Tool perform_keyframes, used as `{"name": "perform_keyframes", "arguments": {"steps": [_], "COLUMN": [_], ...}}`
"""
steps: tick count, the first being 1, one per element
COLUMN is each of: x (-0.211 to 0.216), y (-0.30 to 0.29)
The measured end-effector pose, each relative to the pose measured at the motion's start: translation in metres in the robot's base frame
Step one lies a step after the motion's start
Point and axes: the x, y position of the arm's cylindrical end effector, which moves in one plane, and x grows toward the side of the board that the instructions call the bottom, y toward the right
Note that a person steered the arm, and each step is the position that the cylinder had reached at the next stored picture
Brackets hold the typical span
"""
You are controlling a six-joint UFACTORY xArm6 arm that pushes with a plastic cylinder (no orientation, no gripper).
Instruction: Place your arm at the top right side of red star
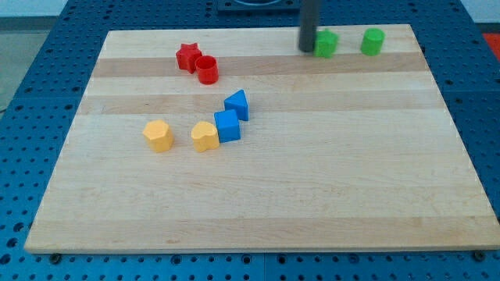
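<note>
The pale wooden counter [328,179] fills the view, and my tip [306,50] sits near its top edge, just beside a green block [326,44] on the view's right. No jaws here, only a bare dark rod. The red star-shaped block [187,57] lies well off to the tip's left, touching a red cylinder [207,70].

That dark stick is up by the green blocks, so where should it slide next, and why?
Probably slide my tip toward the view's left along the top edge of the wooden board, stopping just above and right of the red star-shaped block. It now sits far right, touching or nearly touching the nearer green block, and the red cylinder block guards the star's lower right.
</note>
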Motion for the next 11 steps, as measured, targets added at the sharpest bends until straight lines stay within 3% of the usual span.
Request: {"name": "perform_keyframes", "arguments": {"steps": [1, 2, 3, 6, 7, 8, 11], "x": [0.000, 0.020, 0.024, 0.018, -0.004, -0.019, -0.021], "y": [0.005, -0.055, -0.068, -0.055, -0.062, -0.088, -0.235]}}
